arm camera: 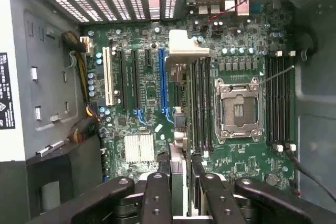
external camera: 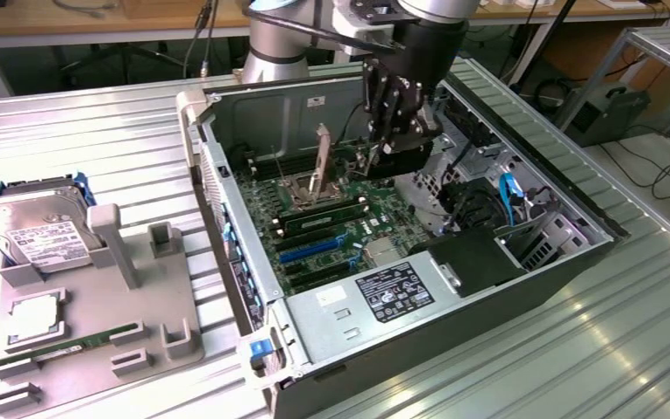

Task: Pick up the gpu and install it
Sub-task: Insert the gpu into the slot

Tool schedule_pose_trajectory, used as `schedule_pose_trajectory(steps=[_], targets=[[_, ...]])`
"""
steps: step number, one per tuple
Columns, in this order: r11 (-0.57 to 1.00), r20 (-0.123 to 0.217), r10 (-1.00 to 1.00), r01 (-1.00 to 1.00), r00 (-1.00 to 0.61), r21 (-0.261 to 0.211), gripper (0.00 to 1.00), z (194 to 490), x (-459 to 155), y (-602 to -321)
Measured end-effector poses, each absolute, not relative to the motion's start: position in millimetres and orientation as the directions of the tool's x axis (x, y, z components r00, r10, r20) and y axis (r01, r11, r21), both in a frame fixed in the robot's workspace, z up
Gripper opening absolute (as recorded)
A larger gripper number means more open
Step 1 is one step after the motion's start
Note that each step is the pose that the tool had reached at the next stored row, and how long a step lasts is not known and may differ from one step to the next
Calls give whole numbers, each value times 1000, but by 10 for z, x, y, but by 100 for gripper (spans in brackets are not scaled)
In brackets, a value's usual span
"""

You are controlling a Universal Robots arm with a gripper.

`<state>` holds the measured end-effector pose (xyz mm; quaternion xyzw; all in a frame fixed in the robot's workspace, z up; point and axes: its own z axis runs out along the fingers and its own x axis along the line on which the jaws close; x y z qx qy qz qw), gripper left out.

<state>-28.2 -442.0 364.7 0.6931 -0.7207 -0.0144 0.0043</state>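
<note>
My gripper [external camera: 396,118] hangs inside the open computer case [external camera: 213,166], above the green motherboard [external camera: 335,223]. In the wrist view its black fingers [arm camera: 157,198] are shut on the gpu [arm camera: 177,153], a thin card seen edge-on between them; the gripper [arm camera: 182,181] holds it above the board. The card's pale end bracket [arm camera: 184,51] points toward the case's rear vents. It hovers roughly in line with the blue expansion slot [arm camera: 161,80], beside the memory slots. In the exterior view the gpu [external camera: 411,147] is a dark block under the fingers.
A CPU socket [arm camera: 239,108] sits beside the memory slots. The power supply [external camera: 393,292] and drive cage [external camera: 533,236] fill the case's near end. At the exterior view's left, a grey holder [external camera: 137,323] carries a hard drive [external camera: 32,231], a processor [external camera: 35,319] and a RAM stick [external camera: 67,346].
</note>
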Motion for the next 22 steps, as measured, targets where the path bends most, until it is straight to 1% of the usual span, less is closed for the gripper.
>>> schedule_pose_trajectory(steps=[2, 3, 22], targets=[[-66, -14, -998, -997, 65, 27, 26, 3647, -282, -4420], [-91, -14, -996, -995, 91, 27, 26, 3647, -282, -4420], [-242, -14, -970, -970, 241, 27, 26, 3647, -282, -4420]])
